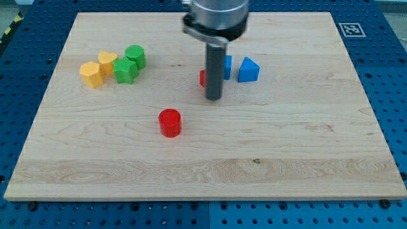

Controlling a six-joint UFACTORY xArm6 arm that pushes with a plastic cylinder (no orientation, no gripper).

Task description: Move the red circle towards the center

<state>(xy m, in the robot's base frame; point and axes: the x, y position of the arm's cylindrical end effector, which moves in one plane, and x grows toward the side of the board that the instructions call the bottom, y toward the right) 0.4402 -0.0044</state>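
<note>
1. Since the yellow blocks (98,69) and green blocks (130,63) cluster at the worktop's (76,159) left, an overshoot leftward could scatter them.
2. The red circle (170,122) sits left of and below my tip (213,98), apart; a glancing push might roll it aside.
3. A red block (202,78) hides behind the rod beside the blue blocks (241,69); swinging right may knock them.
4. No pincer exists; nothing is held.

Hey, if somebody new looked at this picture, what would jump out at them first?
Probably the dark rod coming down from the view's top, my tip resting near the board's middle, just in front of a partly hidden red block. Next, the red circle standing alone, below and to the view's left of my tip. Then the yellow and green cluster at the view's upper left.
</note>
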